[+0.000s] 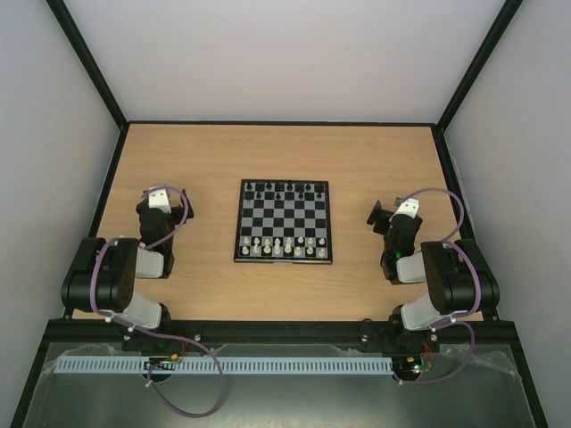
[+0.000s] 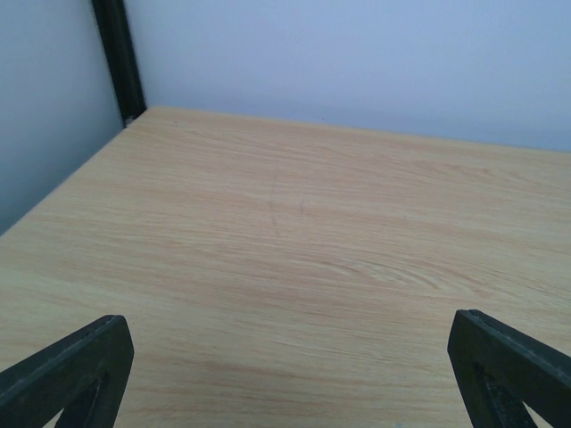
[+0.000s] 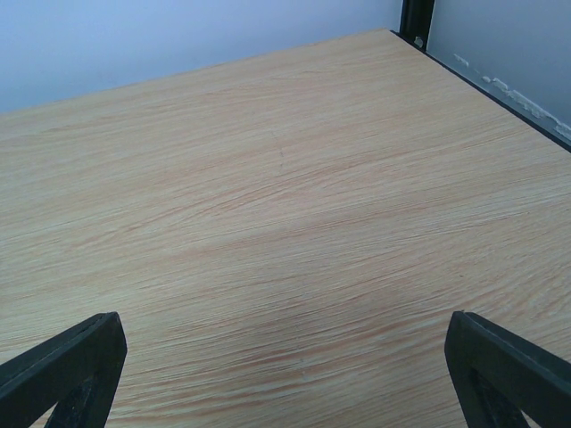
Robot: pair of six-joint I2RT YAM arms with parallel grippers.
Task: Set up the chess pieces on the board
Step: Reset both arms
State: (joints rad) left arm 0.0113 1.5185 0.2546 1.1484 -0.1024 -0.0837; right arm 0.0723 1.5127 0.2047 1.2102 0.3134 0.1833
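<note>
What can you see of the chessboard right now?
The board is a small square, black-and-white checkered with a thin dark border, lying flat at the middle of the wooden table. Black pieces line its far row; cream pieces crowd its near rows unevenly. Nothing else touches it.

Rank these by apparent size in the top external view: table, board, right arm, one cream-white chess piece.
1. table
2. right arm and board: similar footprint, and the arm sits nearer the camera, so unranked
3. cream-white chess piece, by far smallest
</note>
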